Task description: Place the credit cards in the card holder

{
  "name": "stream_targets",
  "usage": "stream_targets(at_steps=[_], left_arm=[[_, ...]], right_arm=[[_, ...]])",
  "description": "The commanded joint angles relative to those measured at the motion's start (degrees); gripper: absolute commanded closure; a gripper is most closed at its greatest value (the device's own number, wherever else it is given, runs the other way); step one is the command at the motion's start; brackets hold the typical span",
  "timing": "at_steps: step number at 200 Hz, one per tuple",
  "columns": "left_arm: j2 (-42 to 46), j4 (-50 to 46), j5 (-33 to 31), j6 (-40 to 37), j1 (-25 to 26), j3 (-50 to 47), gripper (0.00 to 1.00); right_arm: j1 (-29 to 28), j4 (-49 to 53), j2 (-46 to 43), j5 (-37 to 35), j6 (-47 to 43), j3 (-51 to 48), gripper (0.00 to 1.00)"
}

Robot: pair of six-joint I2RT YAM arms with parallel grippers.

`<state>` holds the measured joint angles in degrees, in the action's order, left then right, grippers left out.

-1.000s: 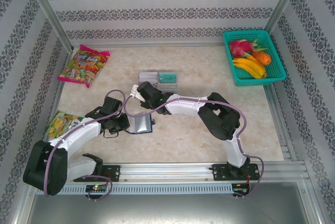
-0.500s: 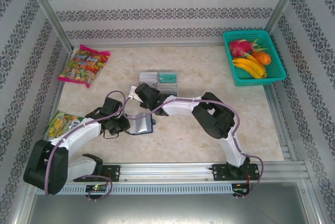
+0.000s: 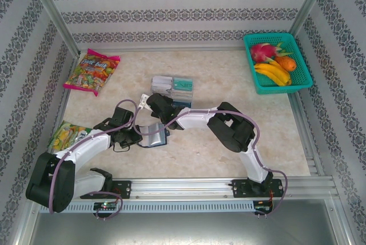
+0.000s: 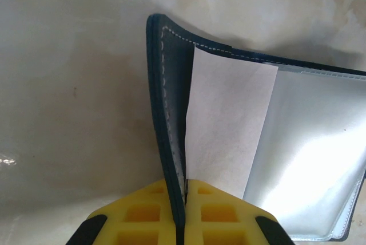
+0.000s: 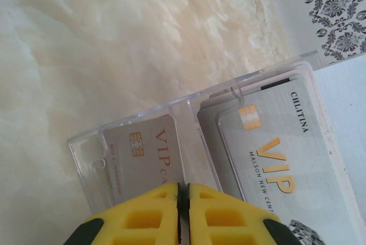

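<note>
The card holder (image 3: 153, 136) is a navy wallet lying open on the table. My left gripper (image 4: 184, 199) is shut on its raised navy cover (image 4: 168, 85), with a pale insert (image 4: 229, 125) beside it. The credit cards lie in a clear tray (image 3: 172, 86): a grey VIP card (image 5: 146, 153) in one compartment and a stack of grey VIP cards (image 5: 274, 159) in the other. My right gripper (image 5: 183, 199) hangs over the tray's near edge with its jaws together, where the single card's edge meets the tray's divider. Whether anything is pinched there is hidden. A teal card lies at the far end of the tray's right half.
A candy bag (image 3: 91, 71) lies at the far left and a snack packet (image 3: 64, 134) at the left beside my left arm. A green basket (image 3: 297, 50) of fruit stands at the far right. Patterned walls close in three sides.
My right arm has reached a little further forward, toward the tray's near corner. The left arm and the card holder have stayed put.
</note>
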<state>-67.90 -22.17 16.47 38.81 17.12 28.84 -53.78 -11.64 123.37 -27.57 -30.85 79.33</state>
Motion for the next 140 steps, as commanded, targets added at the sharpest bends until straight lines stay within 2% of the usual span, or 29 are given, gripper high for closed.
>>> stream_targets(at_steps=[1,36,83,140], left_arm=[[-0.4,0.0,0.7,-0.4,-0.4,-0.9,1.00],[-0.5,0.0,0.5,-0.5,-0.3,-0.9,1.00],[-0.6,0.3,0.5,-0.5,-0.3,-1.2,1.00],[-1.0,0.9,0.6,-0.3,-0.4,-1.4,1.00]], right_arm=[[-0.1,1.8,0.4,0.9,0.7,-0.8,0.93],[0.5,3.4,-0.3,3.1,2.2,-0.9,1.00],[1.5,6.5,-4.0,9.1,5.5,-1.4,1.00],[5.3,15.7,-6.4,19.5,10.8,2.4,1.00]])
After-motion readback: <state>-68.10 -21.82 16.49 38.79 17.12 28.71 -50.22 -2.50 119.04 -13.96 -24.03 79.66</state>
